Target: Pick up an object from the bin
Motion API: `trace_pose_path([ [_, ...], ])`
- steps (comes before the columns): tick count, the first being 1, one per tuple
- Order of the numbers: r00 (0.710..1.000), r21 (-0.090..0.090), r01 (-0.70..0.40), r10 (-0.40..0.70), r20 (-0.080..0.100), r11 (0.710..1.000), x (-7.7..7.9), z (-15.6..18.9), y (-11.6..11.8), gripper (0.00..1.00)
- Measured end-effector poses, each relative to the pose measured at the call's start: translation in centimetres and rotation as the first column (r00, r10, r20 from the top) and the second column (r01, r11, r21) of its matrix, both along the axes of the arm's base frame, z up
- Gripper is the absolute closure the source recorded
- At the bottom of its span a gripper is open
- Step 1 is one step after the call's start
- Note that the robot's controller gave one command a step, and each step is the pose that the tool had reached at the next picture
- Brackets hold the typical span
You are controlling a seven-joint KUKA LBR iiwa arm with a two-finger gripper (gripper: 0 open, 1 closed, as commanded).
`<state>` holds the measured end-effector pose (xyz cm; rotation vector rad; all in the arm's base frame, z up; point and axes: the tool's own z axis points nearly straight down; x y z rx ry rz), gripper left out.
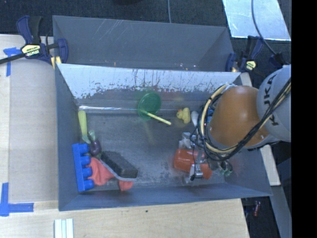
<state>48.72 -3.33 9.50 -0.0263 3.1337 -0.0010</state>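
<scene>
Grey metal walls slope down to the flat floor of the bin (148, 148), seen from above in the camera view. The arm comes in from the right, its wrist under a rounded orange cover (237, 115) looped with black and yellow cables. Below that cover the gripper (196, 170) is low in the bin's near right corner, right at a red-orange chunky object (182, 160) that lies on the floor there. The metal of the gripper overlaps this object's right side. I cannot tell how far the gripper is open, or whether it has hold of the object.

Just behind it, near the back wall, lies a small yellow toy (184, 115). Further left is a green disc (149, 103) with a thin yellow stick across it. Well apart, in the near left corner, is a small heap: a blue pegged block (80, 168), a pink cloth (102, 173), a dark grey bar (120, 164) lying on the cloth, and a yellow-green rod (82, 125) along the left side.
</scene>
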Motion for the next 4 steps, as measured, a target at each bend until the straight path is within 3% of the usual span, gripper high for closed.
trace_pose_path([
  [1,0.992,-0.002,-0.127,0.127,0.008,0.992,2.1,-2.5,-1.0,1.00],
  [2,0.992,-0.002,-0.127,0.127,0.008,0.992,2.1,-2.5,-1.0,1.00],
  [3,0.993,-0.001,-0.116,0.116,0.002,0.993,2.7,3.6,-1.0,1.00],
  [4,0.994,0.000,-0.106,0.106,-0.002,0.994,2.5,11.9,-2.0,1.00],
])
